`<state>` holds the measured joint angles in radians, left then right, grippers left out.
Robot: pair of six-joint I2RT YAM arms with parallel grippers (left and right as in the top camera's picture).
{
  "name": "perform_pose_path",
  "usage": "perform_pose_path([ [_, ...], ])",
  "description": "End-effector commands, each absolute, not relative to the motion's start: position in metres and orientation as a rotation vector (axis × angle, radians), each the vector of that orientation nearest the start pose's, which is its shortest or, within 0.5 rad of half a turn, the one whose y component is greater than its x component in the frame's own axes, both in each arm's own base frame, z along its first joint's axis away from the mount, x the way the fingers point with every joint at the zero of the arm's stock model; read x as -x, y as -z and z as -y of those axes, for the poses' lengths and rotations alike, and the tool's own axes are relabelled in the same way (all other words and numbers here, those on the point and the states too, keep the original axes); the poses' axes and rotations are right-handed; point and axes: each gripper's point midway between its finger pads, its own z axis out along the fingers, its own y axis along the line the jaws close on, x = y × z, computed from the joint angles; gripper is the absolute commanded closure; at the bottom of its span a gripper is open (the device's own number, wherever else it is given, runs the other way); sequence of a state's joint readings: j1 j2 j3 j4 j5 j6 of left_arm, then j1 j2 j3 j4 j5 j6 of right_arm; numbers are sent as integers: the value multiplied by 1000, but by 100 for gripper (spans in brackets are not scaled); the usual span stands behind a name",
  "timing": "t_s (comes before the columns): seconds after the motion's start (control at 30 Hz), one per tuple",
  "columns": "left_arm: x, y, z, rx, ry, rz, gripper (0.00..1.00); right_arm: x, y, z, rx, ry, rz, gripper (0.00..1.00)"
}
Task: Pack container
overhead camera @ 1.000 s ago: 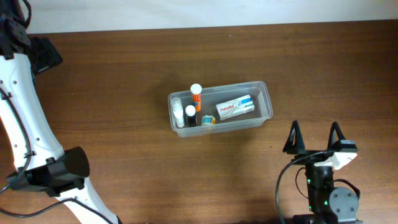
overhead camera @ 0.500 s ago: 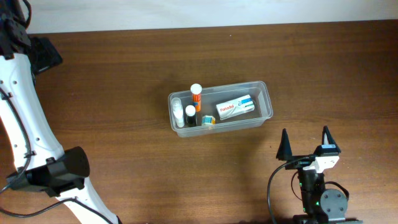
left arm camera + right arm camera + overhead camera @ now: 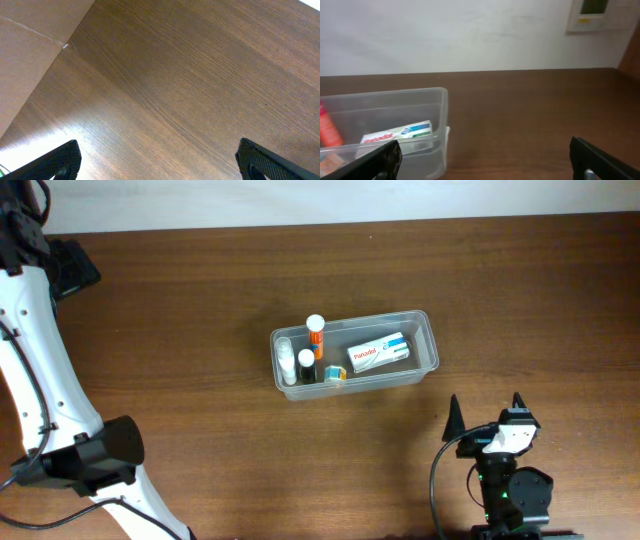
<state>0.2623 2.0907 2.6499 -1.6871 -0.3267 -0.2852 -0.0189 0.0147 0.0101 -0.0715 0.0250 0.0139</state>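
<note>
The clear plastic container lies in the middle of the table. It holds an orange bottle with a white cap, a dark bottle with a white cap, a white bottle and a white-and-green medicine box. My right gripper is open and empty, in front of the container's right end and apart from it. The right wrist view shows the container wall, the box and the orange bottle at the left. My left gripper is open and empty over bare wood.
The white left arm runs along the table's left edge. A brown cardboard-like surface borders the table in the left wrist view. A white wall with a small panel stands behind the table.
My right gripper has drawn back toward the table's front edge and slightly left, away from the container, staying open. The left arm and the container have not moved.
</note>
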Motion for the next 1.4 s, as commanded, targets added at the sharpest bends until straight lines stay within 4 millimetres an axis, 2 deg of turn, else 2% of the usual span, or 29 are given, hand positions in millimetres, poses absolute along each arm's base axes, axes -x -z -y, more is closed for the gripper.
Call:
perform_pose_path([
  [0.0, -399, -309, -168, 835, -444, -2532, 0, -245, -156, 25, -97, 83, -1647, 1],
  [0.2, -399, -309, -168, 835, -444, -2532, 0, -242, -156, 42, -154, 135, -1643, 2],
  [1.37, -399, -309, -168, 835, -444, -2532, 0, -243, -156, 42, -154, 135, -1644, 2],
])
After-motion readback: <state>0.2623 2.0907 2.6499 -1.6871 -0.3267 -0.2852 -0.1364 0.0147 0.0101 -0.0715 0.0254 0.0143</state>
